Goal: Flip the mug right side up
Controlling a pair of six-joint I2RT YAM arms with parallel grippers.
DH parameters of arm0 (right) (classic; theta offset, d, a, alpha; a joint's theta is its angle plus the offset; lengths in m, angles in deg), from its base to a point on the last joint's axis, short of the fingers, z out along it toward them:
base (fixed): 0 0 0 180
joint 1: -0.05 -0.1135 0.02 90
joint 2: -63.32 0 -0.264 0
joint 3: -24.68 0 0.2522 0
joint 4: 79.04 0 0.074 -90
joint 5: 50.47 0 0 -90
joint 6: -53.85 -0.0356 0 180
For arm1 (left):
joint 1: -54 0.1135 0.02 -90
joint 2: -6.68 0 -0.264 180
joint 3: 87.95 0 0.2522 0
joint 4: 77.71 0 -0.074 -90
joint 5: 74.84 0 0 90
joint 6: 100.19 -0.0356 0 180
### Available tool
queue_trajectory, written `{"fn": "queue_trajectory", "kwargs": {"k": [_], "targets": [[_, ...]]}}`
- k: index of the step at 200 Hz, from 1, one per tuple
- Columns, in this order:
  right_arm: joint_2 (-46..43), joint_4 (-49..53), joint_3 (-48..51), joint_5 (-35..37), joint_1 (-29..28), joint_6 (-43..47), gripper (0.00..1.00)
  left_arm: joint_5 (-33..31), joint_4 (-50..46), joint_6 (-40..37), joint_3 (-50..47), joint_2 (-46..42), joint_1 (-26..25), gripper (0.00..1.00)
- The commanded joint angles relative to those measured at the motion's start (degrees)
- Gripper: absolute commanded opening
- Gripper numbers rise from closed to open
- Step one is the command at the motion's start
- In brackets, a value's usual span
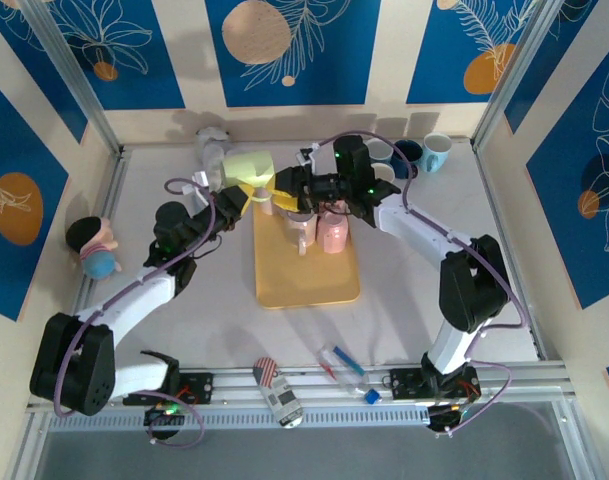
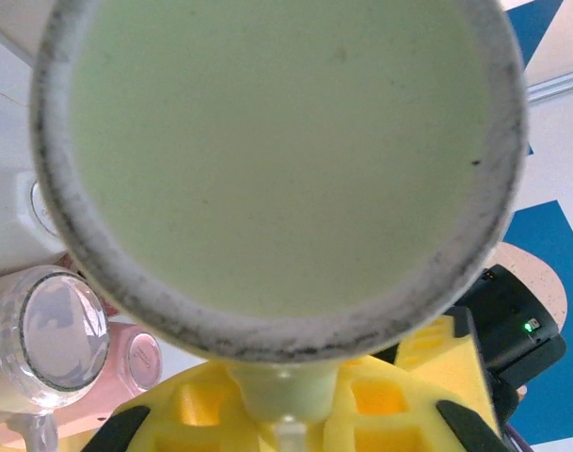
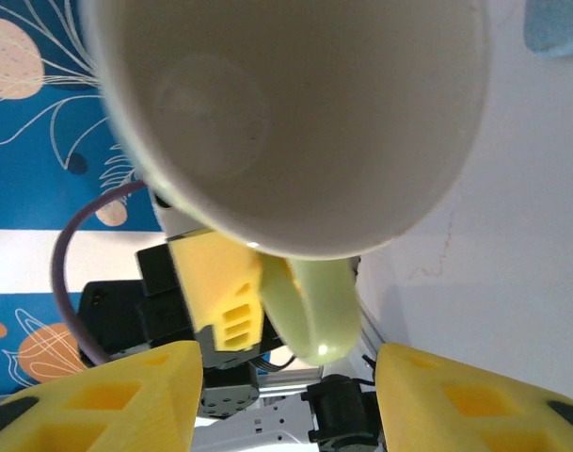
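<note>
My left gripper (image 1: 250,192) clamping the pale green mug (image 1: 246,168) by its handle, holding it sideways at the yellow tray's (image 1: 306,275) eleven o'clock, my right gripper (image 3: 291,395) hovering beside the mug, fingers apart

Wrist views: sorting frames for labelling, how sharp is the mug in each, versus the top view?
Left wrist: the mug is close and soft, its grey ring grainy. Right wrist: its near rim is blurred, the wall pattern behind crisper. Top external: evenly lit, sharp, faint shadows on the table.
</note>
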Motion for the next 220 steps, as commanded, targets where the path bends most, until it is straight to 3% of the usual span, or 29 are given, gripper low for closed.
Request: {"fn": "queue_trajectory", "kwargs": {"k": [1, 94, 128, 193, 220], "targets": [[0.9, 2.6, -2.9, -0.6, -0.6, 2.2, 0.52, -1.7, 8.5, -1.3, 0.1, -2.4, 0.3, 0.0], [5.5, -11.6, -2.1, 0.9, -3.1, -6.5, 0.44, -2.5, 17.8, 3.6, -1.9, 0.6, 0.3, 0.0], [6.1, -17.3, -1.1, 3.6, -4.0, -10.4, 0.34, -2.4, 18.5, 4.8, -2.6, 0.6, 0.3, 0.0], [5.7, -18.3, 0.3, 7.1, -4.2, -11.9, 0.0, -3.3, 18.7, 4.6, -4.3, 0.3, 0.2, 0.0], [5.2, -14.5, -0.7, 8.3, -3.9, -10.7, 0.0, -3.0, 20.4, 2.1, -4.4, 0.3, 0.2, 0.0]]}}
